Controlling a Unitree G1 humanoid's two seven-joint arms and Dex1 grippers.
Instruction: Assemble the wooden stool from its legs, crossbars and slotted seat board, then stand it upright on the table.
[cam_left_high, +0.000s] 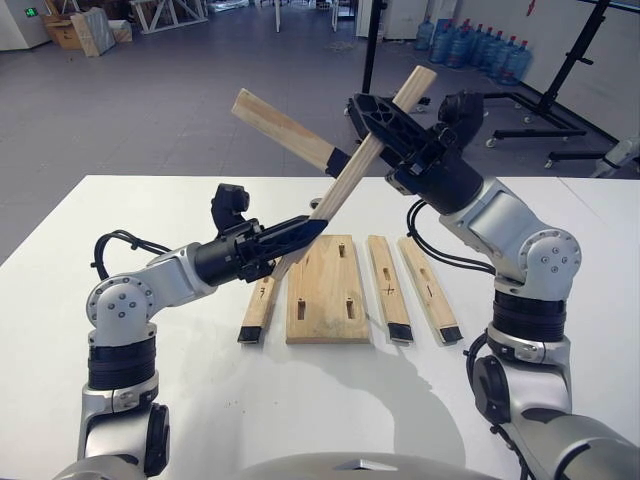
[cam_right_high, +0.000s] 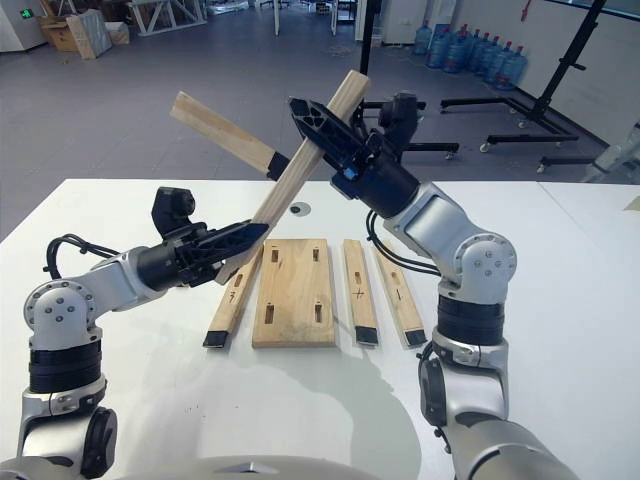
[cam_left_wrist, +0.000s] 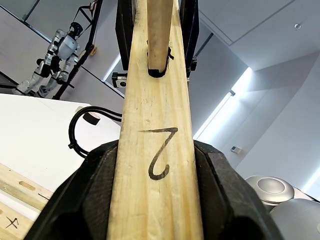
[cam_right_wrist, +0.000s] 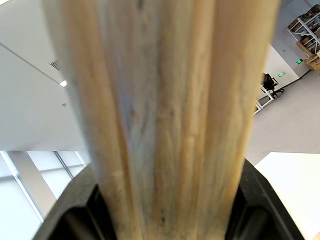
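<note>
**A:** Note for the log: why are both arms on one stick?

**B:** The left gripper (cam_left_high: 315, 226) is closed on the low end of a leg (cam_left_high: 335, 200). The leg is raised off the table (cam_left_high: 300, 400) and slants up toward the far right. The right gripper (cam_left_high: 365, 112) has its fingers pressed against the two edges of the same leg, higher up, right at the slot (cam_left_wrist: 157, 70). With one end anchored and one hand at the joint, my guess is that this keeps the leg from twisting.

**A:** And the crossbar?

**B:** The crossbar (cam_left_high: 285, 130) has one end in that slot and sticks out up and to the far left. Neither gripper holds it, so only the slot carries it. I cannot tell how deep it sits.

**A:** Rest of the kit?

**B:** It lies flat on the table, below the raised joint. The seat board (cam_left_high: 325, 300) is in the middle, slots up. One loose slotted piece (cam_left_high: 258, 310) lies just left of it, partly under the left gripper. Two further pieces (cam_left_high: 388, 290) lie side by side just to its right. They are laid parallel, presumably for easy picking.

**A:** Stage?

**B:** Early, I judge. Only the first joint is in hand, the seat board is unfitted, and nothing stands upright.
</note>
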